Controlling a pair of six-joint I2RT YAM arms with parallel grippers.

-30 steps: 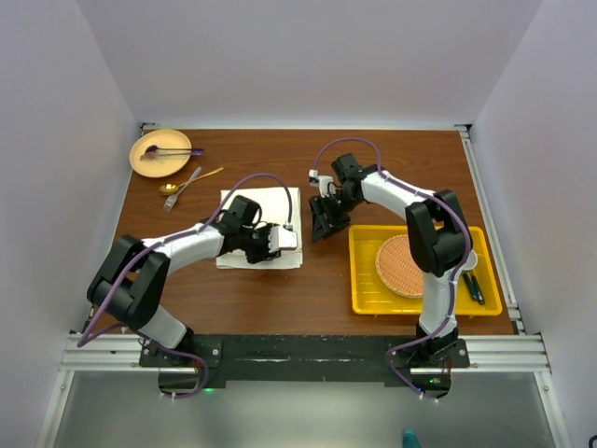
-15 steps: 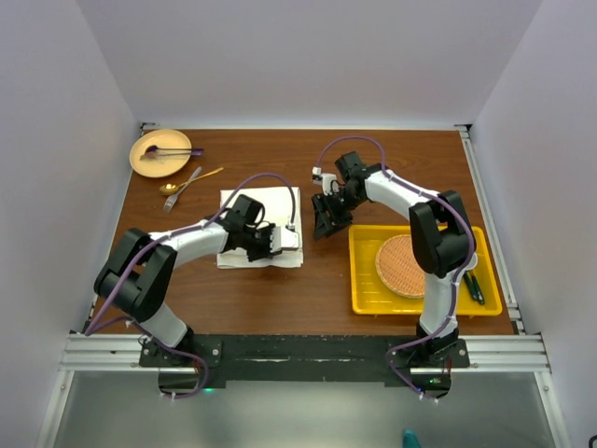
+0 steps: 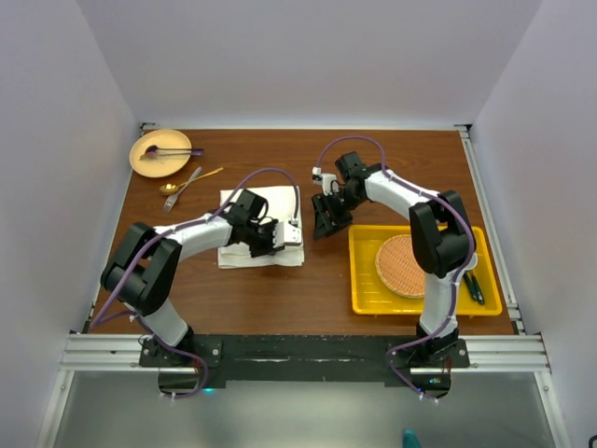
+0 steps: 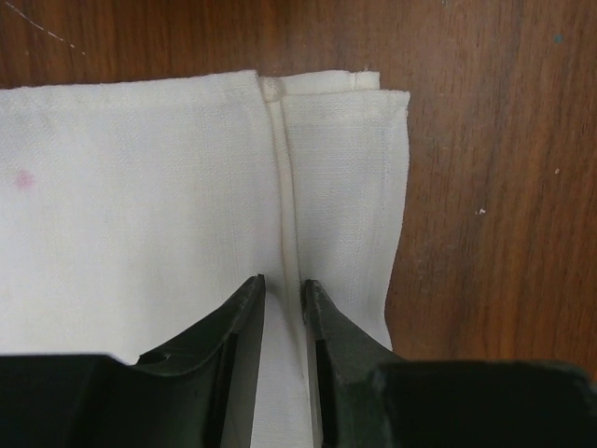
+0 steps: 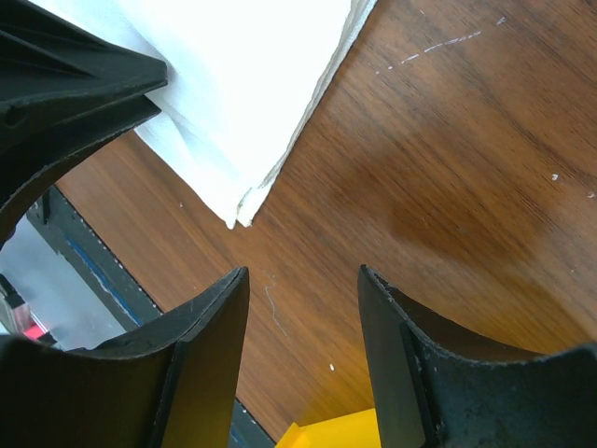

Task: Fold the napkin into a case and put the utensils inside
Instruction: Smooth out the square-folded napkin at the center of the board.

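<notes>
Risk sits first at the left hand [image 4: 283, 291], nearest us: its jaws stand narrow, closing around a raised crease of the cream napkin [image 4: 140, 187], which lies folded on the wooden bench [image 4: 485, 187]. We see no hold yet; if the hand lifts or drags quickly, the crease may slip free, or the layers beneath may slide and spoil the fold. Just beside the cloth's corner, the right hand [image 5: 303, 280] hovers half wide over bare wood, holding nothing; coming in low, it could catch the edge and rumple it. Farther off, the gold utensils [image 3: 182, 184] lie on the bench near the napkin's far left corner, not touching it, so no case holds them yet. As for containers: the yellow tray [image 3: 366, 280] by the right arm carries a round woven orange mat [image 3: 403, 265] and dark green-handled utensils [image 3: 474, 285]; the tan plate [image 3: 154, 166] in the far left corner holds a purple utensil [image 3: 182, 151]
</notes>
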